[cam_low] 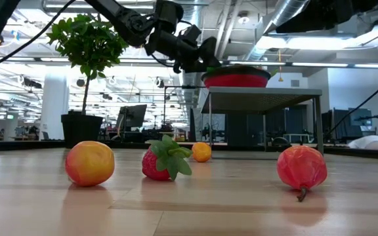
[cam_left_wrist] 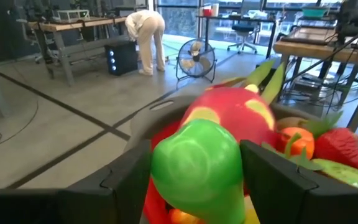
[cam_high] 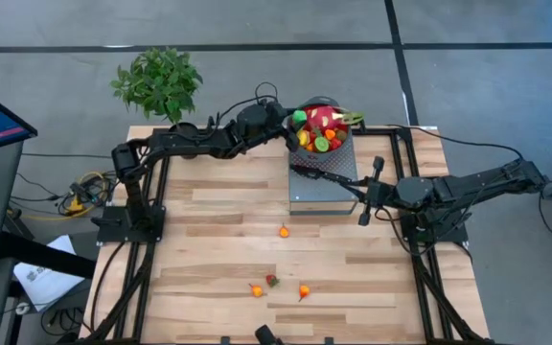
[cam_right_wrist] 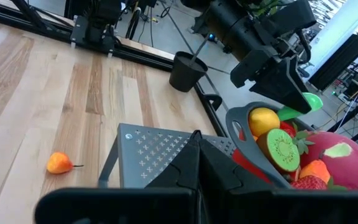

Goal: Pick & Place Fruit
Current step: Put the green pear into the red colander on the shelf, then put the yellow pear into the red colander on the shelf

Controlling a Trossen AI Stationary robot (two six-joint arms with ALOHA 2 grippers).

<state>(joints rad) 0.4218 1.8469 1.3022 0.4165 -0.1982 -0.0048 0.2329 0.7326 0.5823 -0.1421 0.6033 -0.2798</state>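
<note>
Red bowl (cam_high: 326, 136) on grey perforated stand (cam_high: 325, 182), potted plant (cam_high: 158, 82), wooden table (cam_high: 218, 249)

Grey floor (cam_high: 468, 86) with dark seam lines, potted plant (cam_high: 158, 81) by the wooden table (cam_high: 209, 268). Open office behind: desks (cam_left_wrist: 67, 25), floor fan (cam_left_wrist: 196, 59), ceiling ducts (cam_low: 287, 19), possibly a bent-over person (cam_left_wrist: 145, 31).

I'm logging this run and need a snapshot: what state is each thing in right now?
left gripper: over the bowl, part open around a green fruit.
right gripper: shut, empty, above the grey stand.
red bowl: upright on the stand, heaped with fruit.
dragon fruit: lying on top of the pile.
four loose fruits: resting apart on the table.
</note>
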